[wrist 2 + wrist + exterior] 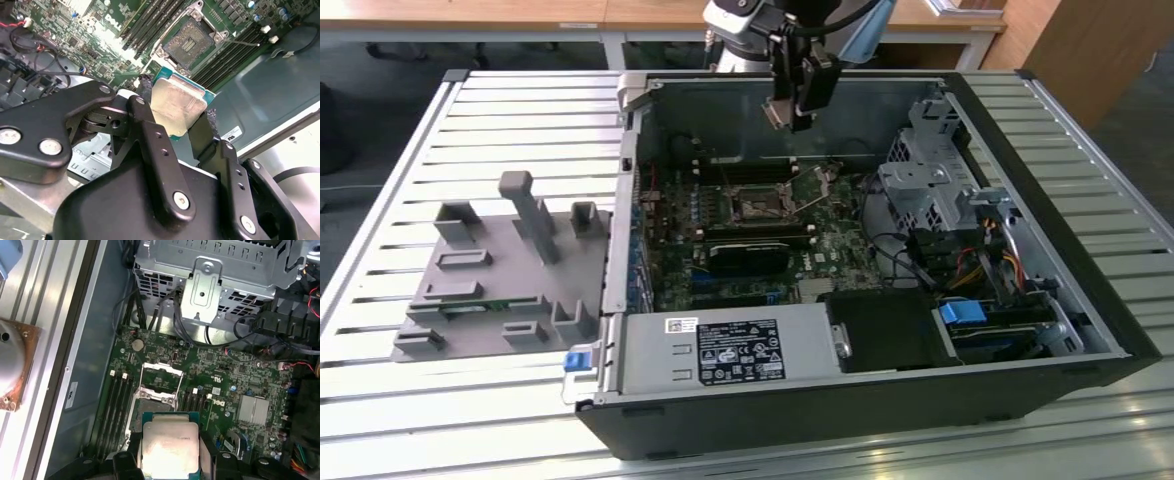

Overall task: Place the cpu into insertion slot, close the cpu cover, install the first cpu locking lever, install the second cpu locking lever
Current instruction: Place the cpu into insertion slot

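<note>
My gripper (pixel 787 120) hangs over the open computer case, above the motherboard's far side, shut on the cpu (pixel 781 115). In both wrist views the cpu (pixel 177 105) (pixel 170 445) shows as a silver-topped square chip with a green edge, pinched between the two black fingers (pixel 145 100). The insertion slot (pixel 758 207) (pixel 191 42) (pixel 150 406) lies below the chip, its dark centre uncovered. The cpu cover (pixel 161 372), a thin silver frame, stands raised at the slot's edge. A thin wire lever (pixel 247 43) sticks out beside the slot.
A metal drive cage (pixel 927 185) with cables fills the case on the exterior view's right. A black heatsink block (pixel 754 255) and a grey power supply (pixel 720 352) sit nearer the front. A grey parts fixture (pixel 507 270) lies on the slatted table (pixel 400 400).
</note>
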{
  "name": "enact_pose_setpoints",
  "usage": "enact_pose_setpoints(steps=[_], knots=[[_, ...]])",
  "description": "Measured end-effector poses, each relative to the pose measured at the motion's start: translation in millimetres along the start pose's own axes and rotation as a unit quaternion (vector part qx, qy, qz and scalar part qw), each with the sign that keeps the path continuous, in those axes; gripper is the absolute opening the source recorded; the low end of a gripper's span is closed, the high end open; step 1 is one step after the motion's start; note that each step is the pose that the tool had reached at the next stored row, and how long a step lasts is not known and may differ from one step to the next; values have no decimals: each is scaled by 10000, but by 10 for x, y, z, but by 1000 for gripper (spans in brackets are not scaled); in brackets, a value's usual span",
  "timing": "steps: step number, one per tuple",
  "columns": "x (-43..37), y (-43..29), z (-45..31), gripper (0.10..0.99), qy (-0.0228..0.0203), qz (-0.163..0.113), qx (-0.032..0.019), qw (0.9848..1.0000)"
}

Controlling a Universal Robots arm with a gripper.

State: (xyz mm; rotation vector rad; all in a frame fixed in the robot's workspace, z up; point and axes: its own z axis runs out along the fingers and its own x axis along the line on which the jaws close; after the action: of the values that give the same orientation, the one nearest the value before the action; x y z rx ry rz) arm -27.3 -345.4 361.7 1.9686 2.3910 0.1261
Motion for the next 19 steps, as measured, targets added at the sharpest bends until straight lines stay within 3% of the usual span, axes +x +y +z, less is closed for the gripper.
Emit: enact_pose_setpoints(steps=[10,19], knots=[[0,0,2,541,-33,366,-7,9993],[0,0,5,541,-62,694,-14,9976]])
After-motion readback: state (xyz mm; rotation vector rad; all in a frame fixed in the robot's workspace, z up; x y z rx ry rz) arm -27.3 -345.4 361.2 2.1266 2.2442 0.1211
